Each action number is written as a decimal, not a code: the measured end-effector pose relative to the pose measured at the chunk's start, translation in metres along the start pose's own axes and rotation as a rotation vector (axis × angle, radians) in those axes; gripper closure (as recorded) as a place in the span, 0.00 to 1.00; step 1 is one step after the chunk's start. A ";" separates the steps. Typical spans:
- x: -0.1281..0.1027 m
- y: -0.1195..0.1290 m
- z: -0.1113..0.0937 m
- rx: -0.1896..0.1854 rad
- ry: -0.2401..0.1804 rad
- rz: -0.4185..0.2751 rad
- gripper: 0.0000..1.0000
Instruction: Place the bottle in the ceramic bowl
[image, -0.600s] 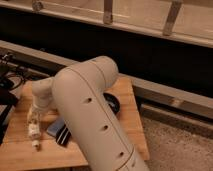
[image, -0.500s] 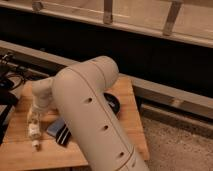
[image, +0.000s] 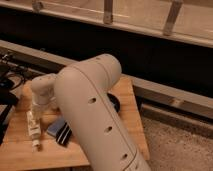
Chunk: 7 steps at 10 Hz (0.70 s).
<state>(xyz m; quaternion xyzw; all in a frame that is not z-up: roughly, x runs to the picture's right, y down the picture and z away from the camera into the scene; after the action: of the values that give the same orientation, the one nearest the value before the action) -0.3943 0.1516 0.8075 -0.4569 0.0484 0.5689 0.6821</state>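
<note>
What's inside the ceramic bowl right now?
Cannot tell: the arm covers nearly all of the ceramic bowl; only a dark sliver of rim shows at the arm's right. The gripper is over the left of the table, with the bottle at it.

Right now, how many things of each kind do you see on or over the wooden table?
Bottle: 1, just below the gripper, over the table at its left side.
Black bowl: 1, partly hidden behind the arm.
Blue-and-dark flat item: 1.
Total: 3.
</note>
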 end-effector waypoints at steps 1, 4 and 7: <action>0.000 0.007 0.009 -0.003 0.013 -0.014 0.61; 0.001 0.013 0.019 -0.022 0.029 -0.035 0.33; 0.004 0.032 0.021 -0.037 0.033 -0.077 0.20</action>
<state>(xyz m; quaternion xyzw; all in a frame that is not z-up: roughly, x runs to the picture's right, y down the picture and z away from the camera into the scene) -0.4291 0.1666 0.7993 -0.4801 0.0318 0.5356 0.6940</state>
